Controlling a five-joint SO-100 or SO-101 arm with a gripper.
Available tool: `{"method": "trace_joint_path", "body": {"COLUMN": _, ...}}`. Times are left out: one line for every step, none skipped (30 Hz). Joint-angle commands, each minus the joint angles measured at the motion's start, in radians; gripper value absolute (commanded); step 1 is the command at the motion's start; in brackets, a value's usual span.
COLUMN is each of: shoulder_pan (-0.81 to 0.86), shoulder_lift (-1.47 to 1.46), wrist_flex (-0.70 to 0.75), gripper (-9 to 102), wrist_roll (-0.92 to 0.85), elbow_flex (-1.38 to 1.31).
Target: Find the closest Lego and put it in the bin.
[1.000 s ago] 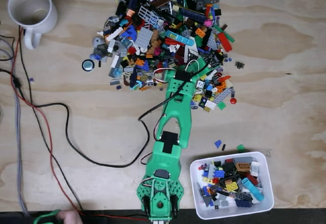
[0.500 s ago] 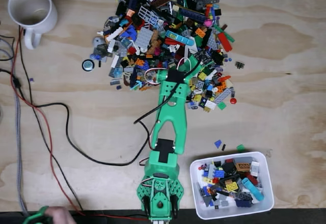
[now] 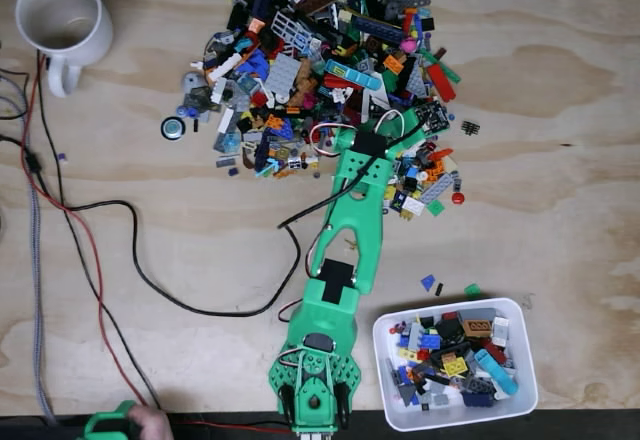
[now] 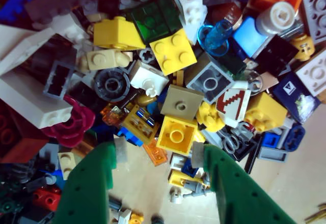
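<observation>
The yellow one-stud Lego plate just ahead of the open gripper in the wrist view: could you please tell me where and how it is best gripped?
Probably grip the yellow one-stud plate across its two flat side edges, coming straight down from above. It lies stud-up at the pile's near edge, roughly between the open gripper fingers. The tan plate crowds its far edge, so close across the sides, though neighbours there look tight too.

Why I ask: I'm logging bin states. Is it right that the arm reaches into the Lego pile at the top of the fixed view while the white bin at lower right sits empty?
Not quite. The fixed view shows the bin already holds many Lego pieces. The rest stands: the arm reaches into the Lego pile.
</observation>
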Motion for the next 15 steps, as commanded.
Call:
{"method": "trace_joint_path", "body": {"shoulder_pan": 0.015, "shoulder_lift": 0.032, "wrist_flex": -0.017, "gripper": 19, "wrist_roll": 0.021, "elbow_flex": -0.032}}
{"method": "trace_joint_path", "body": {"shoulder_pan": 0.015, "shoulder_lift": 0.032, "wrist_flex": -0.017, "gripper": 19, "wrist_roll": 0.023, "elbow_flex": -0.032}}
{"method": "trace_joint_path", "body": {"shoulder_pan": 0.015, "shoulder_lift": 0.031, "wrist_flex": -0.017, "gripper": 19, "wrist_roll": 0.026, "elbow_flex": -0.029}}
{"method": "trace_joint_path", "body": {"shoulder_pan": 0.015, "shoulder_lift": 0.031, "wrist_flex": -0.015, "gripper": 18, "wrist_roll": 0.029, "elbow_flex": -0.028}}
{"method": "trace_joint_path", "body": {"shoulder_pan": 0.017, "shoulder_lift": 0.031, "wrist_flex": -0.014, "gripper": 18, "wrist_roll": 0.032, "elbow_flex": -0.026}}
{"method": "trace_joint_path", "body": {"shoulder_pan": 0.021, "shoulder_lift": 0.031, "wrist_flex": -0.015, "gripper": 18, "wrist_roll": 0.041, "elbow_flex": -0.021}}
{"method": "trace_joint_path", "body": {"shoulder_pan": 0.025, "shoulder_lift": 0.031, "wrist_flex": -0.015, "gripper": 18, "wrist_roll": 0.044, "elbow_flex": -0.015}}
{"method": "trace_joint_path", "body": {"shoulder_pan": 0.028, "shoulder_lift": 0.031, "wrist_flex": -0.015, "gripper": 18, "wrist_roll": 0.044, "elbow_flex": -0.008}}
{"method": "trace_joint_path", "body": {"shoulder_pan": 0.028, "shoulder_lift": 0.032, "wrist_flex": -0.015, "gripper": 18, "wrist_roll": 0.046, "elbow_flex": 0.005}}
{"method": "trace_joint_path", "body": {"shoulder_pan": 0.029, "shoulder_lift": 0.037, "wrist_flex": -0.018, "gripper": 18, "wrist_roll": 0.049, "elbow_flex": 0.017}}
{"method": "trace_joint_path", "body": {"shoulder_pan": 0.031, "shoulder_lift": 0.037, "wrist_flex": -0.021, "gripper": 18, "wrist_roll": 0.054, "elbow_flex": 0.021}}
{"method": "trace_joint_path", "body": {"shoulder_pan": 0.037, "shoulder_lift": 0.04, "wrist_flex": -0.025, "gripper": 18, "wrist_roll": 0.06, "elbow_flex": 0.029}}
{"method": "trace_joint_path", "body": {"shoulder_pan": 0.041, "shoulder_lift": 0.049, "wrist_flex": -0.034, "gripper": 18, "wrist_roll": 0.063, "elbow_flex": 0.046}}
{"method": "trace_joint_path", "body": {"shoulder_pan": 0.043, "shoulder_lift": 0.058, "wrist_flex": -0.043, "gripper": 18, "wrist_roll": 0.066, "elbow_flex": 0.066}}
{"method": "trace_joint_path", "body": {"shoulder_pan": 0.043, "shoulder_lift": 0.074, "wrist_flex": -0.058, "gripper": 18, "wrist_roll": 0.066, "elbow_flex": 0.094}}
